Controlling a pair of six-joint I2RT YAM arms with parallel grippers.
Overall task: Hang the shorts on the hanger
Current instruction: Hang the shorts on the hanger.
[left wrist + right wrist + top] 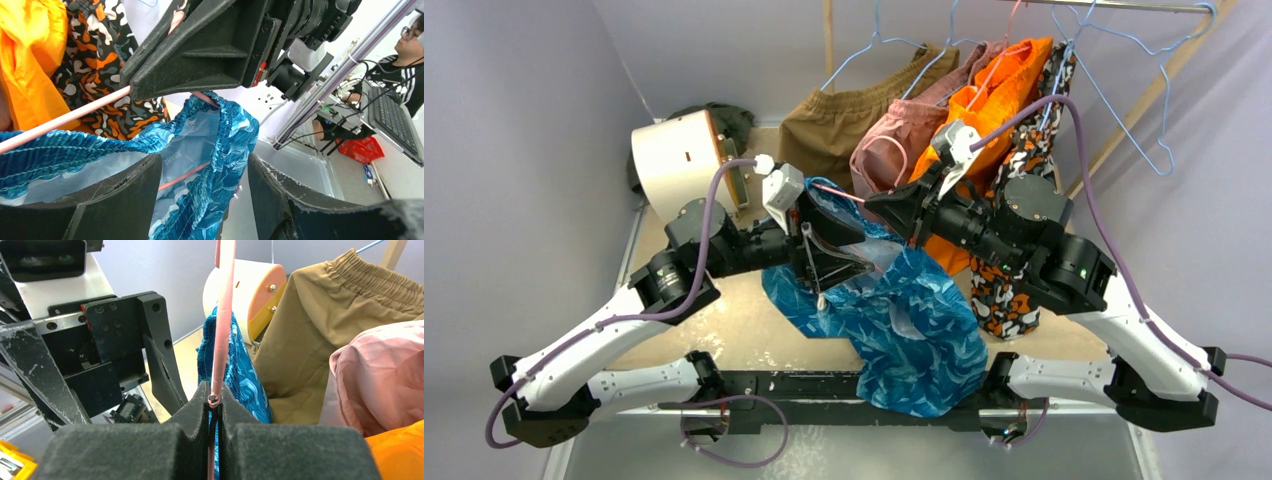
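The shiny blue-and-teal shorts [914,330] hang in mid-air between the two arms, their lower part draped toward the table's near edge. The pink-red hanger [226,315] is a thin wire that runs through the shorts' waist opening. My right gripper [214,394] is shut on that wire near the hanger's neck. In the left wrist view the wire [65,120] passes over the ruffled waistband [220,150] into the right gripper's fingers [200,55]. My left gripper [204,162] is open, its fingers on either side of the hanging waistband without pinching it. From above it [839,258] sits against the shorts' upper left part.
Brown shorts [844,120], a pink garment [894,145], orange shorts [999,90] and a black-orange-white patterned garment [1009,290] hang from the rail [1124,5] at the back, the orange shorts on a pink hanger, the others on light blue ones. A white drum [679,160] stands at the back left.
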